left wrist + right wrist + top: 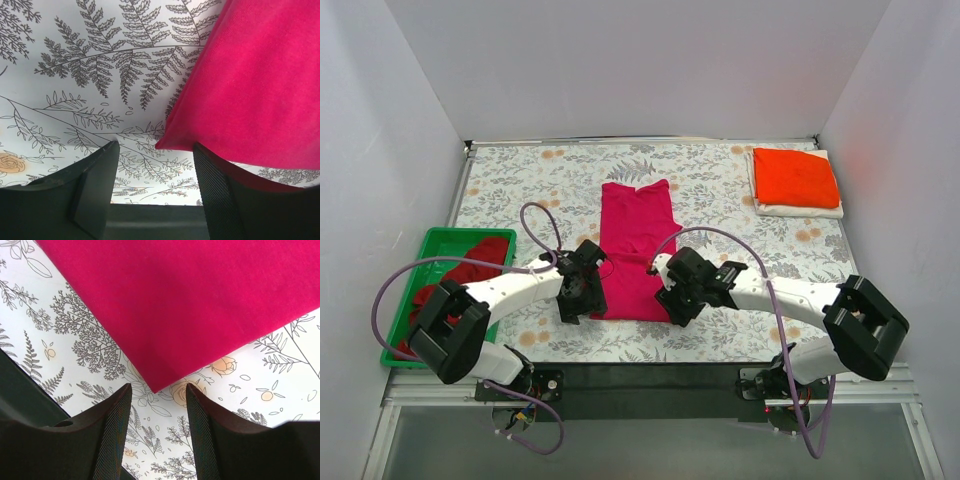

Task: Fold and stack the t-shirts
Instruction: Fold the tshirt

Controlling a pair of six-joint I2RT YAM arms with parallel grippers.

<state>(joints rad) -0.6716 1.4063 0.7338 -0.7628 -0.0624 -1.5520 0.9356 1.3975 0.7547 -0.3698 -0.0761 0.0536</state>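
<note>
The magenta-pink t-shirt (635,245) lies folded into a long strip in the middle of the table. My left gripper (578,297) is open at the strip's near left corner, which shows in the left wrist view (250,90) just ahead of the fingers. My right gripper (676,303) is open at the near right corner, which shows in the right wrist view (185,305). Both grippers hold nothing. The orange-red t-shirt (795,176) lies folded on the folded white t-shirt (800,209) at the back right. The darker red t-shirt (460,265) is crumpled in the green tray.
The green plastic tray (432,240) stands at the left edge of the table. White walls close in the back and both sides. The table carries a floral-printed cloth (540,180).
</note>
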